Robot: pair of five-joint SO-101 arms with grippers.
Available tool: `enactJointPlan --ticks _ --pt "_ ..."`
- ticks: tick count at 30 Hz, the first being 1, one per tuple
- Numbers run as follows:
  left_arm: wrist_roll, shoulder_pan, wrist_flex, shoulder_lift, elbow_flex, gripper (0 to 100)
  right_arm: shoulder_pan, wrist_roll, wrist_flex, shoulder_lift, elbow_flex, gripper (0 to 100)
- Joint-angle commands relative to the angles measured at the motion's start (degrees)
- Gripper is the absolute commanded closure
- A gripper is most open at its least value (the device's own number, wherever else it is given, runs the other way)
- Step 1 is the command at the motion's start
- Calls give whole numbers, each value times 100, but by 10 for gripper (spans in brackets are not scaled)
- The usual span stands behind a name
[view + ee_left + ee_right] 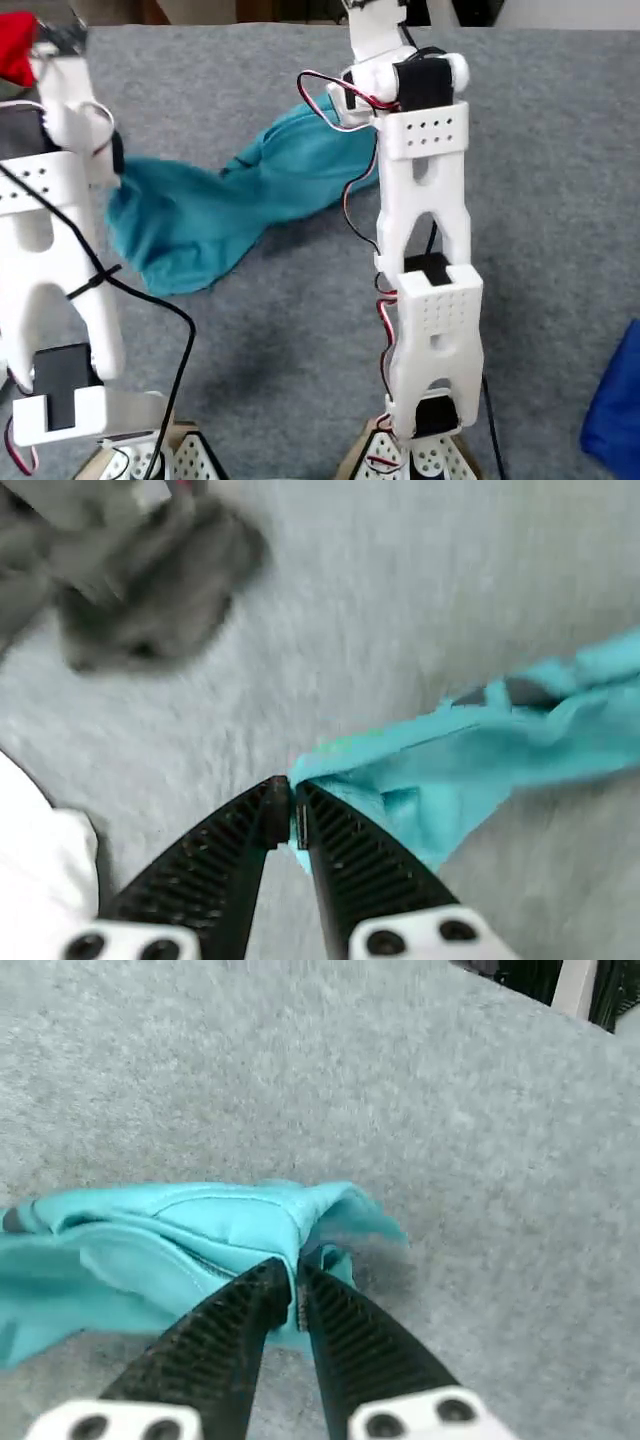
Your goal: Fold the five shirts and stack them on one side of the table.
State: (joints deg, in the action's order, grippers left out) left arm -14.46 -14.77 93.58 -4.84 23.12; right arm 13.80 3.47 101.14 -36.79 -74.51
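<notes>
The teal shirt (232,200) hung bunched above the grey table (560,150), with the left gripper (293,818) pinching one edge and the right gripper (297,1295) clamped on the opposite end. Soft and light, it would probably sag and crumple unless held by its corners.

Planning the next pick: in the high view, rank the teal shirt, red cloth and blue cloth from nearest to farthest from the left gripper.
1. teal shirt, mid-table, pinched in the left gripper.
2. red cloth, back left corner.
3. blue cloth, far right edge.
</notes>
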Motion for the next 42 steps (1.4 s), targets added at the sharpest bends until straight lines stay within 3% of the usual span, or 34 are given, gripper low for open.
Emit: enactJointPlan --ticks 1,8,12,18,23,27,35,42 --pt "264 -70 -26 -75 949 981 -224 114 70 330 -242 994" --pt "615 -343 237 -48 1996 981 -409 299 79 330 -163 993" --pt "615 -325 378 -40 1802 981 -321 985 62 48 523 981" --pt "607 -316 378 -40 1442 981 -277 1266 97 -268 1007 825" --pt "413 -316 378 -31 1257 981 -259 1310 123 -127 1314 822" --pt "369 -316 378 -31 1116 981 -48 1538 123 435 2466 822" --pt "369 -316 352 -31 914 981 1086 1196 -897 927 4382 821" --pt "369 -316 352 -31 923 981 1209 703 -1662 40 4057 821"
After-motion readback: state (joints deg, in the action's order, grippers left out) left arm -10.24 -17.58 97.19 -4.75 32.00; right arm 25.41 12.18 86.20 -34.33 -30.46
